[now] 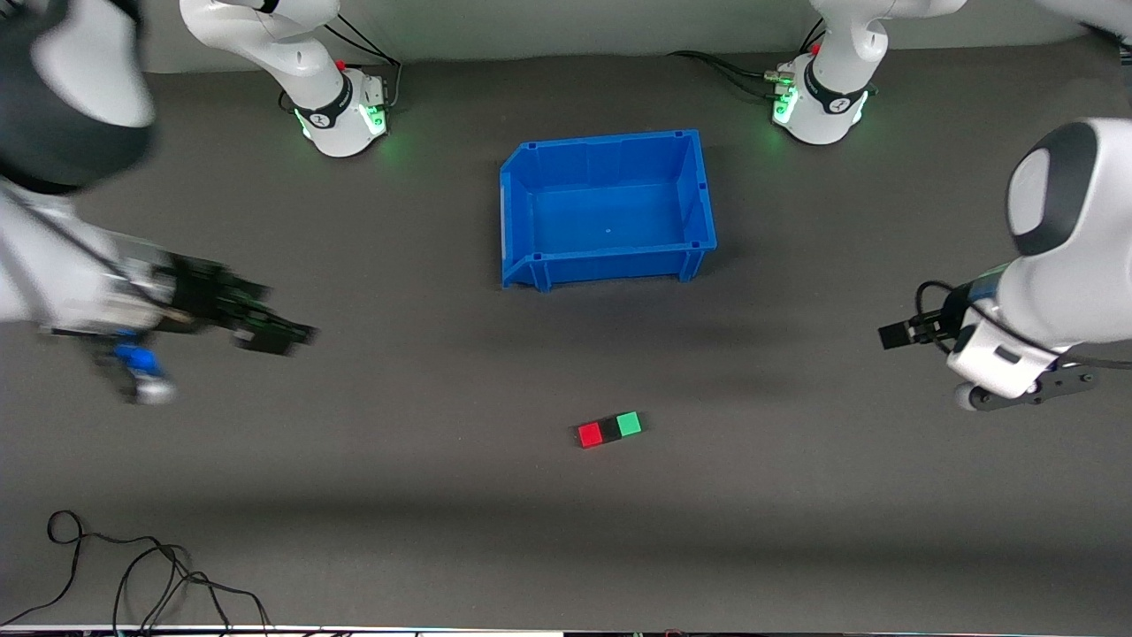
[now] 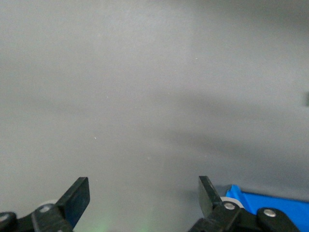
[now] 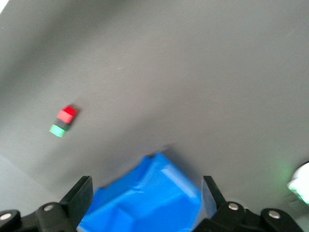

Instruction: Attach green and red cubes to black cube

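Note:
The red cube [image 1: 590, 434], the black cube [image 1: 609, 429] and the green cube [image 1: 629, 424] lie in one touching row on the grey mat, black in the middle, nearer the front camera than the blue bin [image 1: 601, 141]. My right gripper [image 1: 287, 336] is open and empty, over the mat toward the right arm's end. Its wrist view [image 3: 146, 186] shows the red cube [image 3: 67, 113] and green cube [image 3: 57, 130] far off. My left gripper [image 1: 889, 336] is open and empty over the mat at the left arm's end; its wrist view [image 2: 143, 188] shows bare mat.
The blue bin is empty and stands mid-table between the arm bases; a part shows in the left wrist view [image 2: 270, 200] and in the right wrist view [image 3: 145, 203]. Loose black cables [image 1: 133, 575] lie at the front edge toward the right arm's end.

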You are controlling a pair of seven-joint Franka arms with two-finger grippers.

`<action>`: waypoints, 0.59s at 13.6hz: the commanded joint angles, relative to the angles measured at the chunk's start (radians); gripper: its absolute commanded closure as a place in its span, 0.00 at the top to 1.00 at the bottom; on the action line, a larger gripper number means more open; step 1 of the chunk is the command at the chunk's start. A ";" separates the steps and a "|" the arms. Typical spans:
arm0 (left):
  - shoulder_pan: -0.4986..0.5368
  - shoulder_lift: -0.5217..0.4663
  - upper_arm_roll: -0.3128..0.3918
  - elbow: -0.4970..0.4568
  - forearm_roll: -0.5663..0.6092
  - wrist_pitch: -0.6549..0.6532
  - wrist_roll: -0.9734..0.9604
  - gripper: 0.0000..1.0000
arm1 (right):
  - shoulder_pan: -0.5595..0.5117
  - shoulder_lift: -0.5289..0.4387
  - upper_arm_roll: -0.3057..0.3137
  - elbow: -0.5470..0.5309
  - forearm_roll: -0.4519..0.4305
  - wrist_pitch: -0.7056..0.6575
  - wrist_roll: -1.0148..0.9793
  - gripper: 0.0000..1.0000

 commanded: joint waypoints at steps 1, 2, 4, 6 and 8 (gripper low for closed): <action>0.061 -0.051 -0.003 -0.048 -0.010 0.013 0.084 1.00 | -0.058 -0.060 0.012 -0.053 -0.140 -0.042 -0.243 1.00; 0.080 -0.082 -0.003 -0.066 -0.007 0.011 0.136 1.00 | -0.059 -0.068 0.012 -0.056 -0.197 -0.065 -0.344 1.00; 0.118 -0.128 -0.003 -0.091 -0.014 0.003 0.245 1.00 | -0.055 -0.071 -0.009 -0.056 -0.280 -0.073 -0.523 1.00; 0.121 -0.155 -0.003 -0.089 -0.066 -0.024 0.255 1.00 | -0.055 -0.071 -0.019 -0.062 -0.288 -0.070 -0.571 1.00; 0.123 -0.168 -0.003 -0.083 -0.067 -0.037 0.276 1.00 | -0.052 -0.071 -0.019 -0.070 -0.291 -0.055 -0.571 1.00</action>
